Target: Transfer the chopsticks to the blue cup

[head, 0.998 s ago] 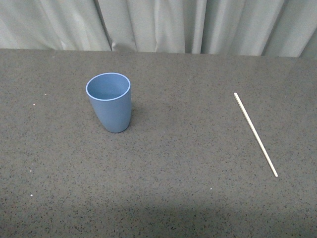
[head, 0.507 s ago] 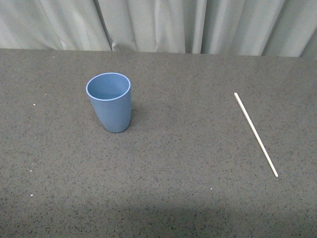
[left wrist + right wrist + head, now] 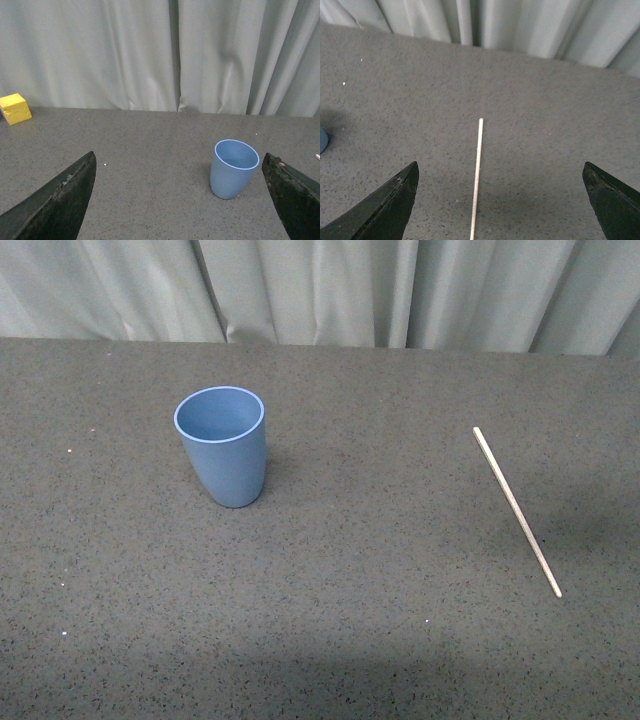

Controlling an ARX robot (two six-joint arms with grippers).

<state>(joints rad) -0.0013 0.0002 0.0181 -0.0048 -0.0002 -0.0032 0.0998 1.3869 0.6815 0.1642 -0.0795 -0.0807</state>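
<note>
The blue cup (image 3: 221,445) stands upright and empty on the dark speckled table, left of centre. It also shows in the left wrist view (image 3: 234,168), ahead of my open left gripper (image 3: 180,200) and toward one finger. The chopstick (image 3: 516,509), a thin cream stick, lies flat on the table at the right. In the right wrist view it (image 3: 477,172) lies lengthwise between the spread fingers of my open right gripper (image 3: 501,200), above the table. Neither gripper shows in the front view.
The table (image 3: 360,620) is a dark grey speckled slab, backed by a pale grey curtain (image 3: 320,285). A small yellow block (image 3: 14,108) sits far off near the curtain in the left wrist view. A sliver of the cup shows at the right wrist view's edge (image 3: 322,140).
</note>
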